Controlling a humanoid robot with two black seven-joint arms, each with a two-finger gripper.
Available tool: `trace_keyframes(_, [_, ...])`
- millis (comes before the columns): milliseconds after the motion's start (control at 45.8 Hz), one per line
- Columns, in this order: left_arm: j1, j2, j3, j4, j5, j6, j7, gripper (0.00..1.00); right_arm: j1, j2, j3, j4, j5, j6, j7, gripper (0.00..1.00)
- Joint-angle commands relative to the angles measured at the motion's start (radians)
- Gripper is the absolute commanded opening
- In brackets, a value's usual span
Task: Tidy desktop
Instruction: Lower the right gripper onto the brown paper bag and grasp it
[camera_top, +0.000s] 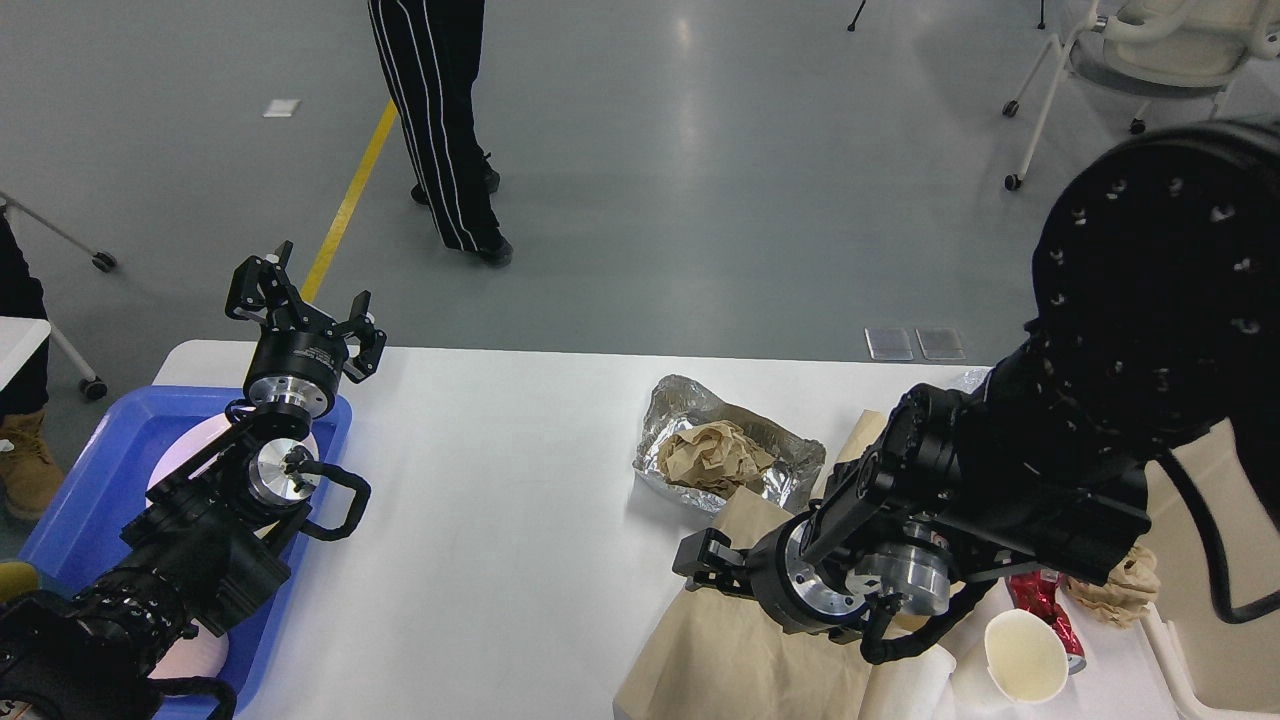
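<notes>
The white desktop (500, 520) fills the middle of the head view. On its right part lie a crumpled foil sheet (680, 410) holding a ball of brown paper (715, 455), a flat brown paper sheet (720, 650), a white paper cup (1022, 655) standing upright, a red can (1040, 598) and another brown paper wad (1125, 585). My left gripper (308, 305) is open and empty, raised above the far edge of the blue tray (90, 480). My right gripper (700, 562) is well above the flat brown paper, dark and seen end-on.
A white plate (190, 440) lies in the blue tray at the left edge. A cream-white bin (1220, 620) stands at the right edge. A person's legs (445, 130) and a wheeled chair (1150, 50) are on the floor beyond the table.
</notes>
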Motion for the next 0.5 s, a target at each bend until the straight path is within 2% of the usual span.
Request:
trace_keyframes(0, [0.000, -0.001, -0.001, 0.000, 0.000, 0.000, 0.000, 0.97, -0.049, 0.000, 0.000, -0.004, 0.000, -0.023, 0.000, 1.00])
trace_keyframes(481, [0.000, -0.001, -0.001, 0.000, 0.000, 0.000, 0.000, 0.97, -0.142, 0.000, 0.002, -0.030, -0.003, -0.081, 0.000, 1.00])
